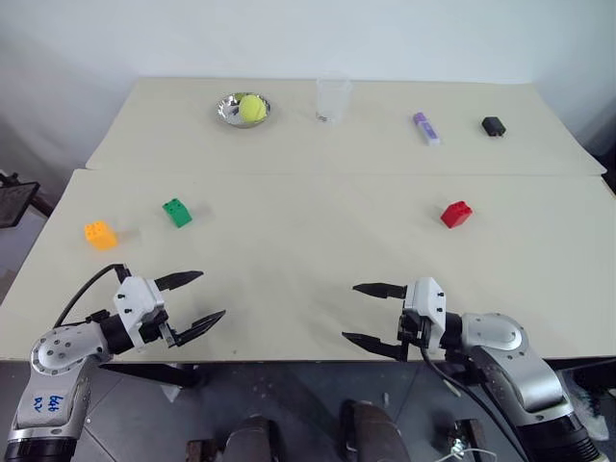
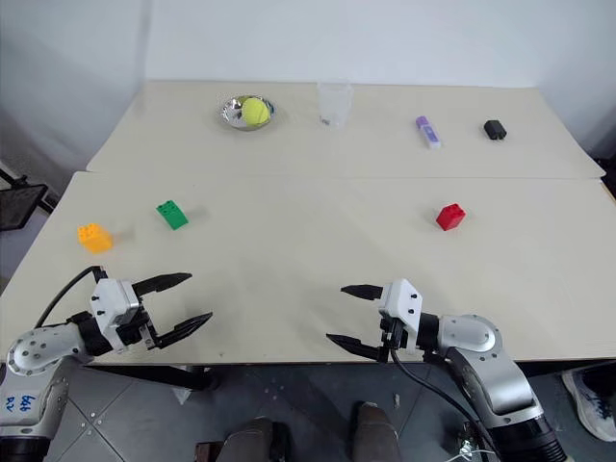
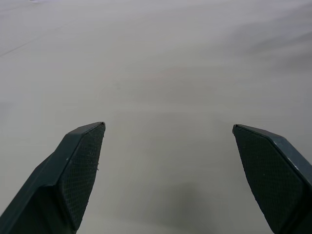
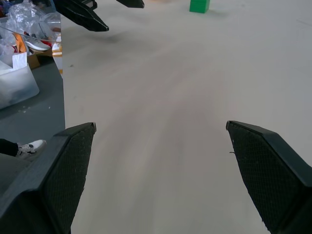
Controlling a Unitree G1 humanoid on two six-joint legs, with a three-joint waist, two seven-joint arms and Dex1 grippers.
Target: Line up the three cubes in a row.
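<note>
Steel bowl (image 1: 229, 116) w/ yellow ball (image 1: 252, 107); clear cup (image 1: 333, 100) beside

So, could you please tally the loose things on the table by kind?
Studded cubes: 3 (orange-yellow cube, green cube, red cube)
Bowls: 1 (bowl)
Balls: 1 (ball)
Clear cups: 1 (cup)
Purple-and-white sticks: 1 (stick)
Black blocks: 1 (black block)
Total: 8

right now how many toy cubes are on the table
3. The orange-yellow cube sits near the table's left edge, the green cube just right of it and slightly farther back, and the red cube lies alone on the right side. None looks hidden.
</note>
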